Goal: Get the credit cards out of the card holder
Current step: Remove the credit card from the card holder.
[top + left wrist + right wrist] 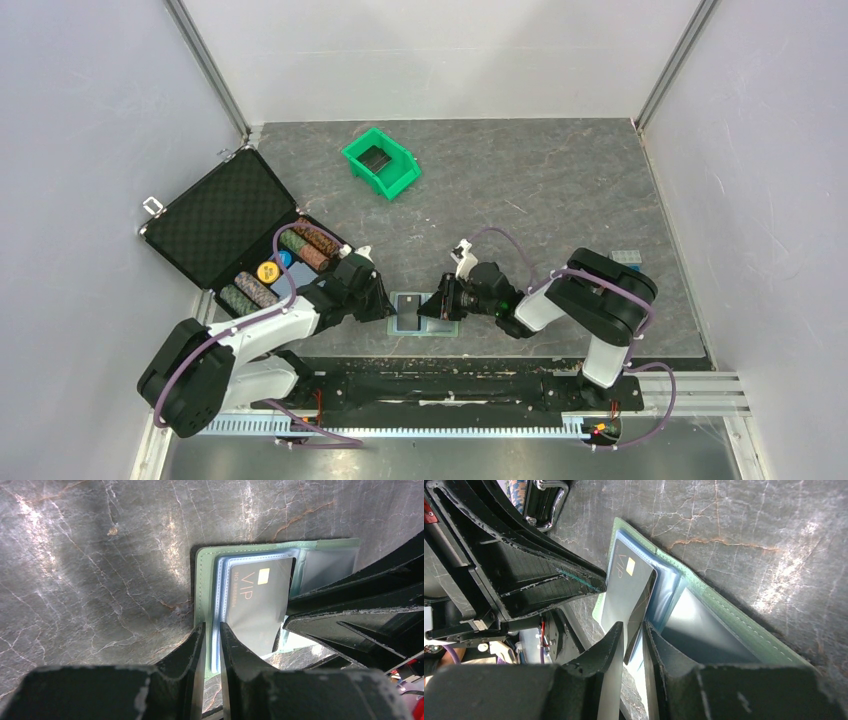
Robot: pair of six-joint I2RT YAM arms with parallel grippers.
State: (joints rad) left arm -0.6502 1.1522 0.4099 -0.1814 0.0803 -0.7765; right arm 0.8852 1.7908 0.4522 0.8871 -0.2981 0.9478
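The pale green card holder [437, 325] lies spread open near the table's front edge, between both arms. A dark credit card [408, 311] marked VIP sticks partly out of its clear blue sleeve [222, 595]. My left gripper [211, 630] is shut on the holder's green edge [202, 580] and sleeve, pinning it from the left [386, 302]. My right gripper [633, 630] comes in from the right [441, 302]. Its jaws stand slightly apart, straddling the free corner of the card [626, 595], with slim gaps showing. The holder's other half [734, 625] lies flat beside it.
An open black foam-lined case [225, 225] with stacks of poker chips [290, 262] sits at the left, close behind my left arm. A green bin [380, 163] with a dark item inside stands at the back. A small grey-blue thing [627, 258] lies by my right arm.
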